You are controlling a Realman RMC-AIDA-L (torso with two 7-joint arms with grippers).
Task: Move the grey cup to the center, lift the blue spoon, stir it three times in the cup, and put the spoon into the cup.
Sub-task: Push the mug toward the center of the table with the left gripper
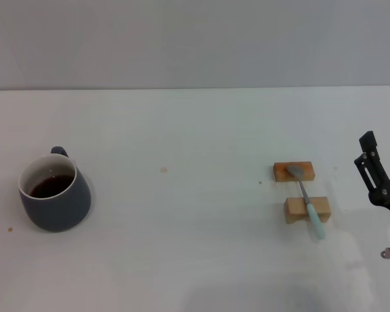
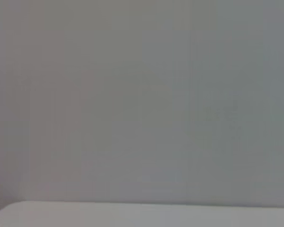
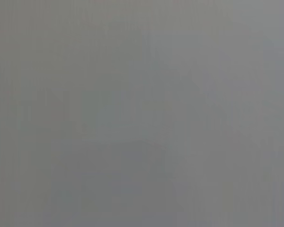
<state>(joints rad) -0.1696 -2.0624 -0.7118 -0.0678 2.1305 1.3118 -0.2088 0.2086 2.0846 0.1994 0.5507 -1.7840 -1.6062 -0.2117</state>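
Grey cup (image 1: 54,193) near table's (image 1: 195,130) left edge, blue spoon (image 1: 307,201) well apart.

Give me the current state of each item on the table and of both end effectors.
grey cup: upright at the table's left side, dark liquid inside, not yet at center.
blue spoon: lying across the two wooden blocks, untouched.
right end effector: at the right edge, beside the spoon, holding nothing; fingers unclear.
left end effector: not in view.
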